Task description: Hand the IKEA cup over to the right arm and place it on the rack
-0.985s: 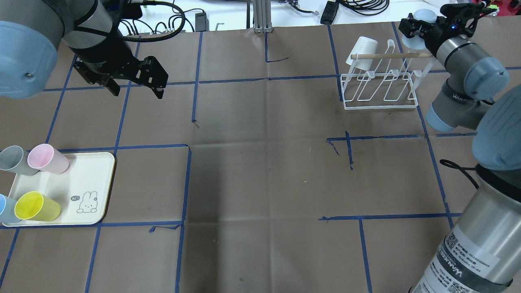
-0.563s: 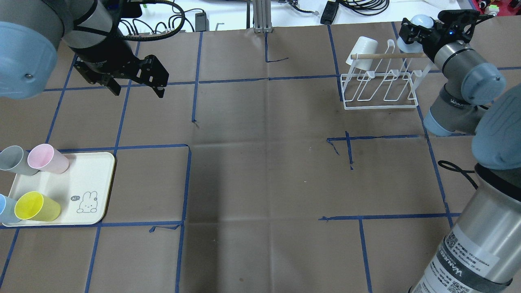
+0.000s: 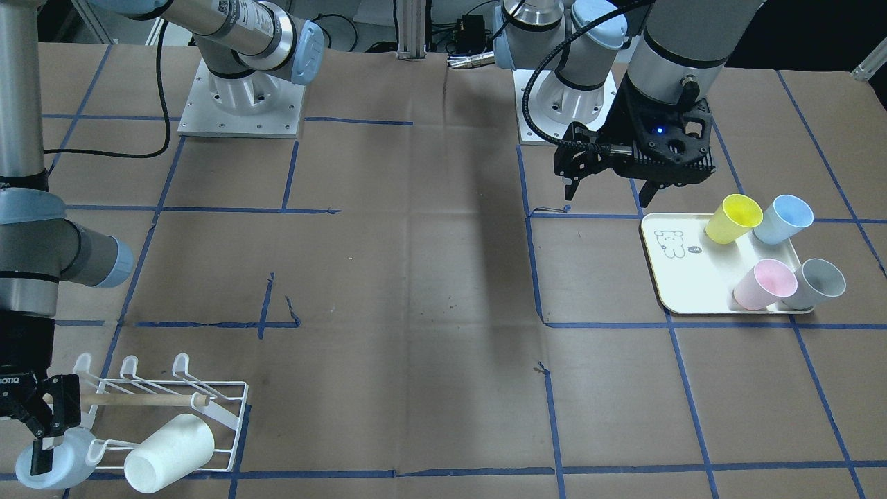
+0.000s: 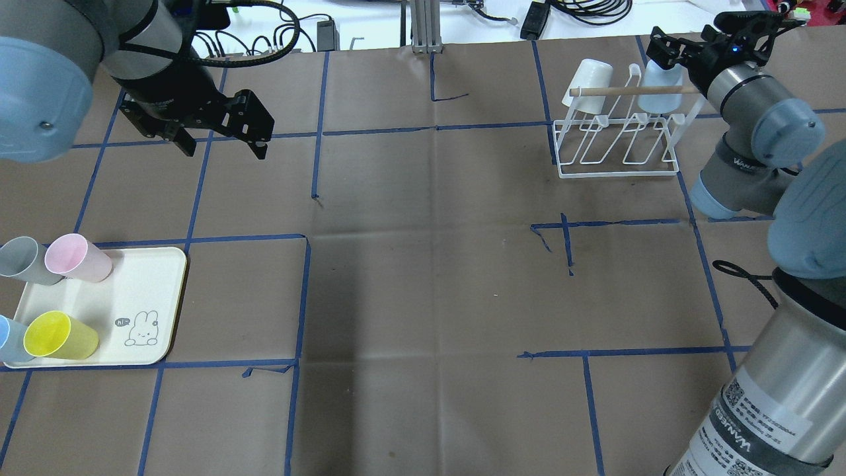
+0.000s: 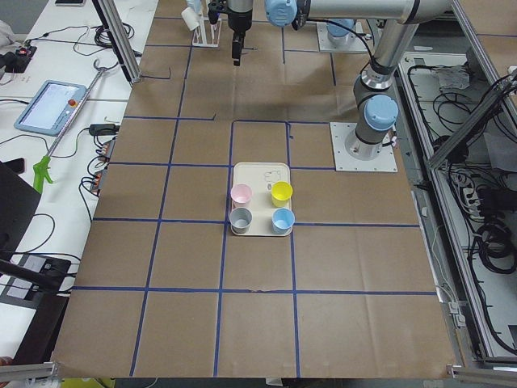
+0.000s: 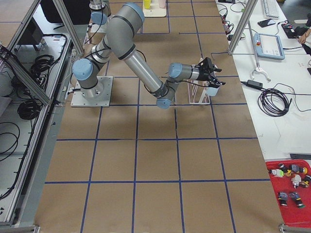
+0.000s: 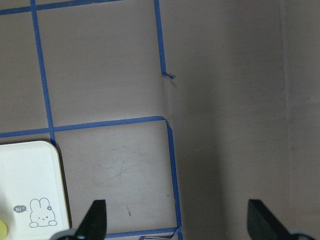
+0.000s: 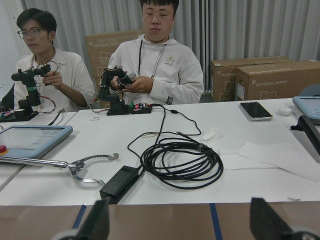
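Note:
The pale blue IKEA cup (image 4: 661, 92) hangs mouth-down on the end prong of the white wire rack (image 4: 618, 149), under the wooden dowel handle. It also shows in the front view (image 3: 55, 461). My right gripper (image 4: 674, 51) is open just above the cup. Its fingers (image 3: 66, 409) stand on either side of it, and the right wrist view shows them wide apart with nothing between. A white cup (image 4: 588, 79) hangs on the rack's other end. My left gripper (image 4: 221, 142) is open and empty, high over the table's far left.
A cream tray (image 4: 152, 284) at the near left holds pink (image 4: 76, 258), grey (image 4: 20, 259), yellow (image 4: 59, 336) and blue cups standing upright. Cables and a power brick lie beyond the table's far edge, where operators sit.
The pale blue cup was between the right gripper's fingers above the rack. It now sits lower on the end prong, and the gripper stands above it. The left arm has not moved.

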### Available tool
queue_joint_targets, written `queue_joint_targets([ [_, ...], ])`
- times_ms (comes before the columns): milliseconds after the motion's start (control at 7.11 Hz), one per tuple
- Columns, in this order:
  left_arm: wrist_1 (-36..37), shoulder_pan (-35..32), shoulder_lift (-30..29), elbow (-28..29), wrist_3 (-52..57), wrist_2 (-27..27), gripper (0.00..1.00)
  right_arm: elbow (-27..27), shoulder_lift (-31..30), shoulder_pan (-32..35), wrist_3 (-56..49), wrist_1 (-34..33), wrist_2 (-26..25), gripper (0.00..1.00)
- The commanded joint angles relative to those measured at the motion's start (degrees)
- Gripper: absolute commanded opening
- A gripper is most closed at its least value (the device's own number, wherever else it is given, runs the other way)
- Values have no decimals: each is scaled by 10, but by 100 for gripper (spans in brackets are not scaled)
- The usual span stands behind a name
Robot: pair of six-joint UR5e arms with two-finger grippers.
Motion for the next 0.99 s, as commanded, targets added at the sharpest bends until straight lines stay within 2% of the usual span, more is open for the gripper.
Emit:
queue_joint_targets([
  [0, 0, 0, 0, 0, -21, 0, 99, -1, -45, 9, 0, 63, -4, 100],
  [141, 0, 0, 0, 0, -21, 0, 99, -1, -86, 12, -4, 199, -5, 100],
  [281, 0, 0, 0, 0, -21, 0, 99, -3, -137, 13, -7, 371, -7, 100],
  [422, 0, 0, 0, 0, -22, 0, 99, -12, -194, 15, -8, 494, -22, 100],
  [563, 0, 0, 0, 0, -22, 0, 99, -29, -237, 23, -7, 612, -83, 100],
  [844, 0, 0, 0, 1, -45, -2, 99, -79, -277, 66, 0, 824, -198, 100],
])
